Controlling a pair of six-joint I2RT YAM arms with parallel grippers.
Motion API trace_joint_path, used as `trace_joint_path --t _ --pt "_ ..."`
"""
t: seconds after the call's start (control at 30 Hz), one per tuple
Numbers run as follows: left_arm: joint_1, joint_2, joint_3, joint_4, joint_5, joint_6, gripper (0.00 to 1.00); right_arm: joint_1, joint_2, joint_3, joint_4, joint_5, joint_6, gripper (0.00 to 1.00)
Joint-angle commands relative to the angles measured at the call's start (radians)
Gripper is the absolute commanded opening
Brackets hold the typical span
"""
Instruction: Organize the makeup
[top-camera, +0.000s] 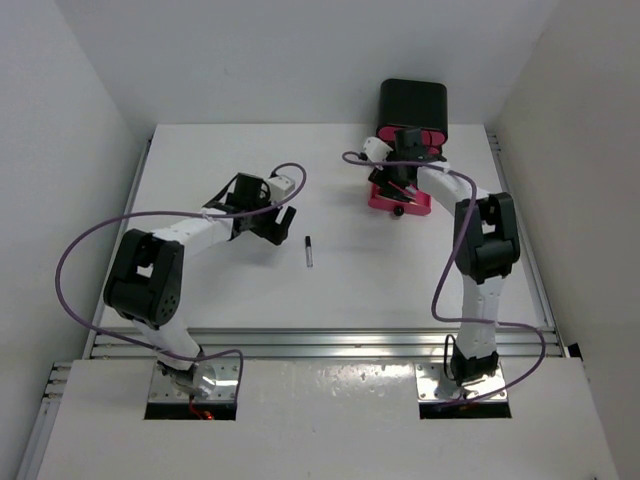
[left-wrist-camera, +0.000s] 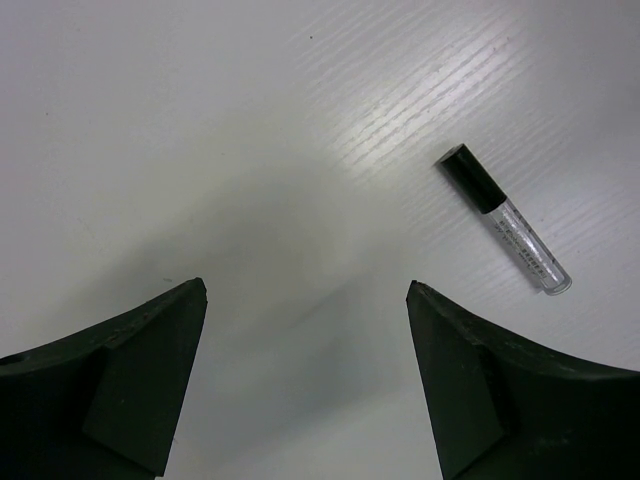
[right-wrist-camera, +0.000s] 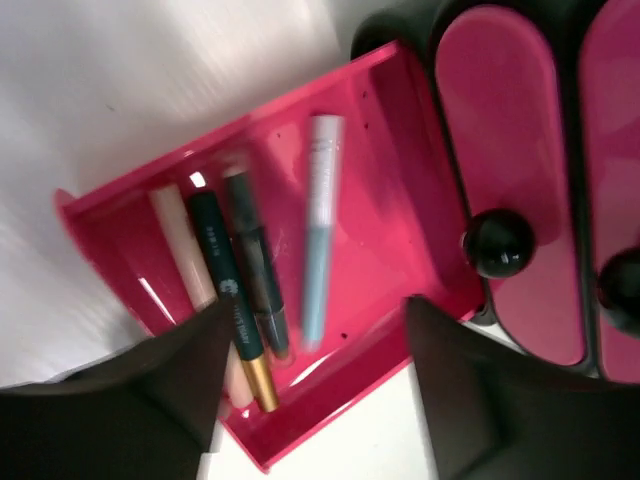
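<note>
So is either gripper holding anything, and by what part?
Nothing is held. Left gripper and right gripper are open; the sticks lie loose in the pink drawer.

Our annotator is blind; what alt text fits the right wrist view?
An open pink drawer holds four makeup sticks: peach, black-and-gold, dark grey, light blue. The right gripper hangs open above it, empty; closed pink drawers with black knobs fill the right edge.

A white table (top-camera: 250, 290) stands between plain white walls (top-camera: 250, 60).
</note>
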Motion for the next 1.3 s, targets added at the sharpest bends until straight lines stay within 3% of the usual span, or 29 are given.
trace_joint_path --t 0.0,0.27,0.33,0.5,0.6,0.73,0.83,1.03,1.13,1.17,1.2,1.27 --pt "-0.018 0.008 0.043 0.008 0.027 0.018 0.87 0.005 0.006 0.042 0.085 0.095 -0.089 0.73" --pt "-0.053 0.017 0.07 0.008 0.07 0.049 0.95 0.034 -0.162 0.007 0.176 0.277 0.076 0.78" --pt "-0.063 0.029 0.079 0.008 0.09 0.013 1.0 0.05 -0.245 -0.059 0.193 0.324 0.135 0.8" --pt "-0.121 0.067 0.119 0.008 0.102 -0.096 1.0 0.085 -0.497 -0.347 0.17 0.343 0.491 0.8" --pt "-0.179 0.119 0.191 -0.021 0.026 -0.158 1.0 0.108 -0.62 -0.489 0.154 0.338 0.626 0.8" --pt "-0.236 0.234 0.315 -0.202 -0.192 -0.256 1.0 0.124 -0.752 -0.625 0.122 0.384 0.791 0.8" --pt "-0.248 0.305 0.346 -0.314 -0.269 -0.343 0.98 0.121 -0.822 -0.694 0.099 0.387 0.818 0.8" --pt "-0.247 0.305 0.326 -0.336 -0.306 -0.399 0.88 0.118 -0.93 -0.788 0.102 0.401 0.772 0.8" --pt "-0.257 0.343 0.354 -0.336 -0.26 -0.399 0.77 0.108 -0.954 -0.819 0.104 0.412 0.752 0.8" --pt "-0.268 0.359 0.363 -0.336 -0.237 -0.409 0.71 0.108 -0.965 -0.823 0.101 0.419 0.75 0.8" --pt "-0.268 0.376 0.363 -0.336 -0.205 -0.41 0.54 0.105 -0.976 -0.838 0.104 0.43 0.75 0.8" --pt "-0.268 0.397 0.377 -0.345 -0.179 -0.41 0.38 0.096 -0.999 -0.849 0.098 0.433 0.752 0.8"
